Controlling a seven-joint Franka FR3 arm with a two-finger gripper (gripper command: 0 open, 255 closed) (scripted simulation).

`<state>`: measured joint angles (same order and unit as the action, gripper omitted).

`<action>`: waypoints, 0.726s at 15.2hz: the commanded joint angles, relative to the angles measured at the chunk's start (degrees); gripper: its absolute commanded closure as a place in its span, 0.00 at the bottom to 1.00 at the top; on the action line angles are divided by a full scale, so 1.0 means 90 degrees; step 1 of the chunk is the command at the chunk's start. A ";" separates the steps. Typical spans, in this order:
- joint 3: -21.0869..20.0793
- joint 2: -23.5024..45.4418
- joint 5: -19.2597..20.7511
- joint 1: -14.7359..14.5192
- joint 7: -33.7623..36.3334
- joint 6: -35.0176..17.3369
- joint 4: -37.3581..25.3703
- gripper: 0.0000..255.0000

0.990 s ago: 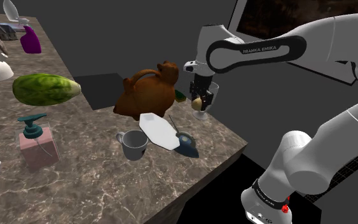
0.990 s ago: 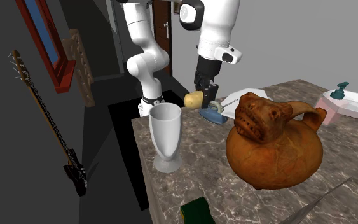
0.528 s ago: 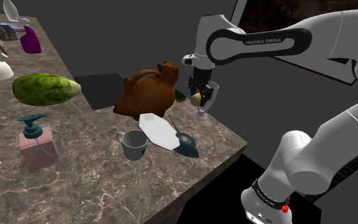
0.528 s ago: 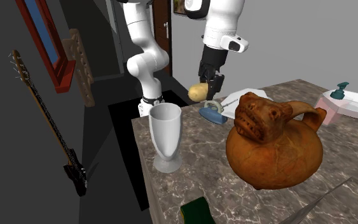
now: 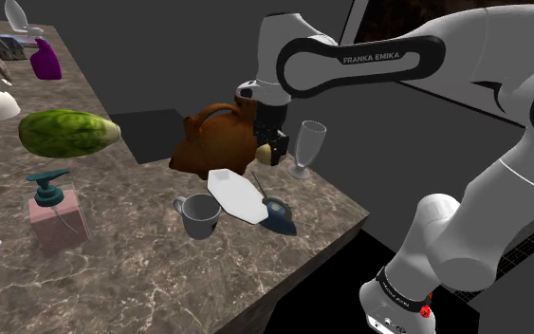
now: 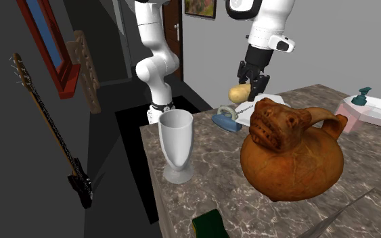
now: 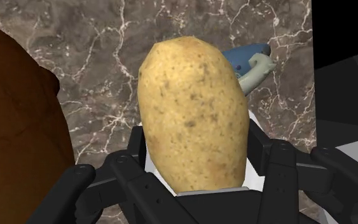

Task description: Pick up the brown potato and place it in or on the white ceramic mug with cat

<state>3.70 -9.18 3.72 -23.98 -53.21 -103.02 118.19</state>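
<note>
The speckled tan oval potato (image 7: 193, 114) is clamped between the fingers of the black two-finger gripper (image 6: 252, 82). Its long axis is roughly level, poking toward the second exterior view's left. It hangs above the marbled brown counter (image 5: 160, 275), just beside the brown animal-headed jug (image 5: 219, 142). The pale handled mug (image 5: 196, 215) stands apart.

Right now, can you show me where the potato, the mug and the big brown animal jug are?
potato (image 7: 193, 114), wrist view, the middle of its speckled skin.
mug (image 5: 200, 224), shoulder view, its outer wall under the rim.
brown animal jug (image 6: 290, 162), second exterior view, its round belly.
</note>
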 commanded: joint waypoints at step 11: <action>-0.0743 0.1800 -0.0191 -0.0700 0.1374 0.0419 -0.2161 1.00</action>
<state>-2.52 5.65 2.02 -29.72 -41.90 -99.70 100.56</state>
